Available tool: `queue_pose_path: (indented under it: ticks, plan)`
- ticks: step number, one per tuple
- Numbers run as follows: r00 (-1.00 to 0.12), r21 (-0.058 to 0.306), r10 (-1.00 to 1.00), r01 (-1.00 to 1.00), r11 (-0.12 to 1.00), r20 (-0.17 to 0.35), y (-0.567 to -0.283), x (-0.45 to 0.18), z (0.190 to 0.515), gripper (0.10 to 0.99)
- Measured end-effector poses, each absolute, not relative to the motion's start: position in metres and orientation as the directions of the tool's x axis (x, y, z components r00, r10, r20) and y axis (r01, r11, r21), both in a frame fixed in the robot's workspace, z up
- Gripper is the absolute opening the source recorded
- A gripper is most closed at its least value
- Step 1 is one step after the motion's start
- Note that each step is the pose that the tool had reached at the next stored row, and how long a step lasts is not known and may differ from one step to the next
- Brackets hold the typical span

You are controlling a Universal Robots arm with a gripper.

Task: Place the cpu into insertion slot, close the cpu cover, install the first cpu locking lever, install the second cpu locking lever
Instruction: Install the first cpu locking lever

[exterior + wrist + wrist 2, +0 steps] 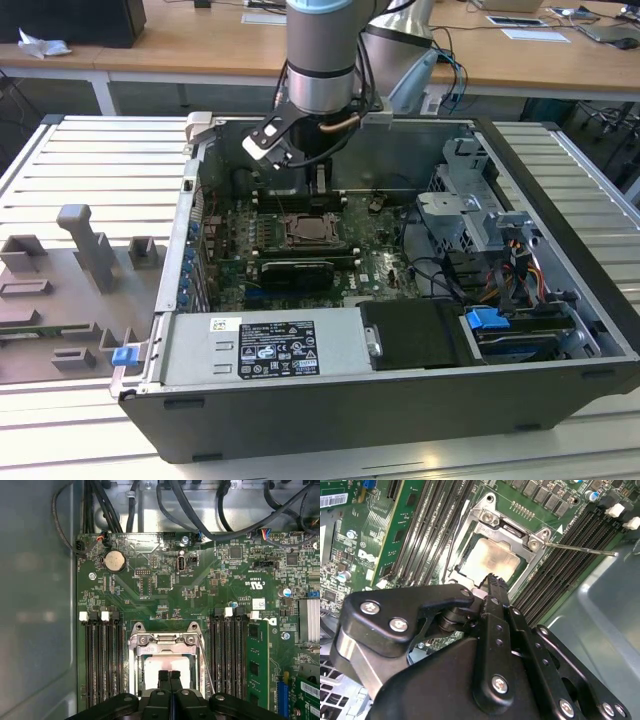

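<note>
- Jaws of the gripper (170,674): clenched together, empty, tips just above the insertion slot (132,666).
- The cpu (151,672): seated flat in that slot.
- The cpu cover (165,640): appears lowered over the slot.
- Locking lever (580,549): juts clear of the slot, unlatched.
- Judgement: any press should be straight and gentle, landing on the frame rather than the chip.

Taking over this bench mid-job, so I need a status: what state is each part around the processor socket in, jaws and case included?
Cover: lowered flat.
Chip: seated beneath it, showing through the cut-out.
Lever: unlatched, sticking out sideways.
Jaws: shut together, holding nothing, just above the chip.
Computer case: lying on its side, open.
</note>
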State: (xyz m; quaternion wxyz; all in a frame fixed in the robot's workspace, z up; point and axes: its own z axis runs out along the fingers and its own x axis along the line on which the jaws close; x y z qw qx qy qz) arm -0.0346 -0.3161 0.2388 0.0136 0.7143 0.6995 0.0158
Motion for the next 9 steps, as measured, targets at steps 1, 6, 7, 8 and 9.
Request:
queue_pose_path:
  ticks: [1, 6, 7, 8, 9]
  plan:
    - [0.021, 0.042, 1.0, 0.999, -0.021, 0.003, -0.316, -0.035, 0.24, 0.106]
    - [0.021, 0.041, 1.0, 0.999, -0.021, 0.001, -0.316, -0.035, 0.252, 0.106]
    - [0.021, 0.041, 1.0, 0.999, -0.021, 0.001, -0.316, -0.035, 0.256, 0.106]
    - [0.021, 0.042, 1.0, 0.999, -0.021, 0.001, -0.316, -0.035, 0.259, 0.106]
    - [0.021, 0.042, 1.0, 0.999, -0.021, 0.001, -0.316, -0.035, 0.262, 0.106]
